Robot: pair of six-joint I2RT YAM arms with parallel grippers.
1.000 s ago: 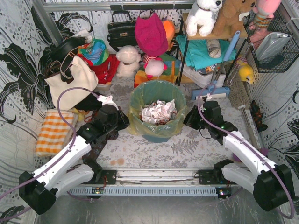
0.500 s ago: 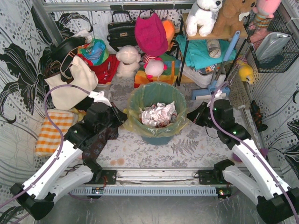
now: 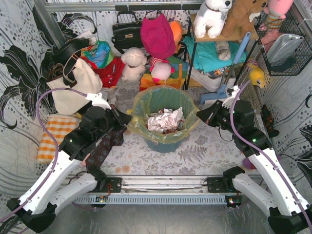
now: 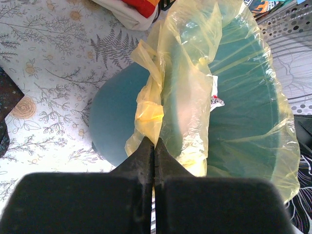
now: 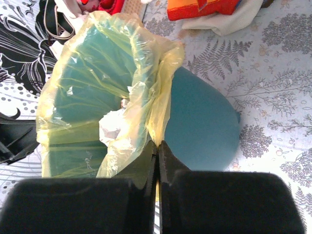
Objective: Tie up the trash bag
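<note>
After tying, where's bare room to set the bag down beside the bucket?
Bare floral mat lies between the bucket and the metal rail, and to the bucket's right. Behind the bucket is crowded: plush toys, tote bag, shelf legs. The checked cloth fills the left. The left claw and right claw pinch the trash bag rim.

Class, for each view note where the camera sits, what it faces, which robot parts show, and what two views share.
Top external: overhead behind the robot, facing down on the trash bag; both arms show.
Left wrist: faces the bag's rim; left pincer shut on it.
Right wrist: opposite rim; right pincer pinching it.
Shared: teal bucket.
</note>
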